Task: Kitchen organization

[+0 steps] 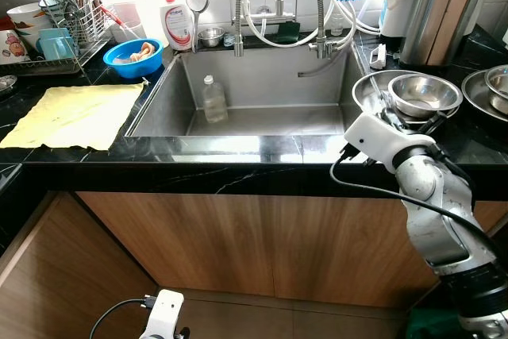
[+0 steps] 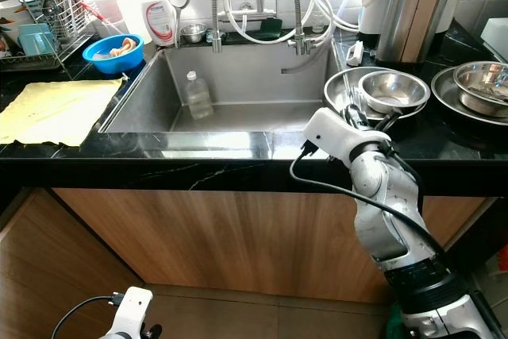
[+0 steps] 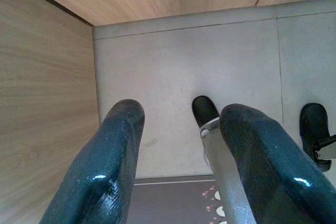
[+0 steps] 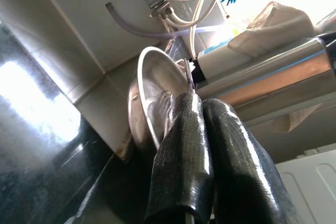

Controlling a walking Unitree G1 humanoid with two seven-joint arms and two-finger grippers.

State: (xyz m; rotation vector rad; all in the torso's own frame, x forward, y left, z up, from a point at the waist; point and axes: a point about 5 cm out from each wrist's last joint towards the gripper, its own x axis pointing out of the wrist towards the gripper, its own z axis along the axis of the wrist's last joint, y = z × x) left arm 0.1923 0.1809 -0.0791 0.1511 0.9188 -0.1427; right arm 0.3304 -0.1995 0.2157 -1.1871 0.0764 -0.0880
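Two nested steel bowls stand on the black counter right of the sink: a smaller bowl [image 1: 425,93] inside a wider one [image 1: 370,89]. My right gripper [image 1: 393,117] reaches over the counter edge to the wider bowl's near-left rim. In the right wrist view its fingers [image 4: 181,129] are pressed together with a thin metal utensil pinched between them. My left arm [image 1: 163,313] hangs low by the wooden cabinet. In its wrist view the left gripper [image 3: 181,116] is open over the grey floor, holding nothing.
The steel sink [image 1: 262,121] holds an upright plastic bottle [image 1: 213,99]. A yellow cloth [image 1: 75,115], a blue bowl [image 1: 132,57] and a dish rack [image 1: 67,21] lie to the left. More steel bowls [image 1: 494,89] and a tall steel cylinder [image 1: 429,5] stand at the right.
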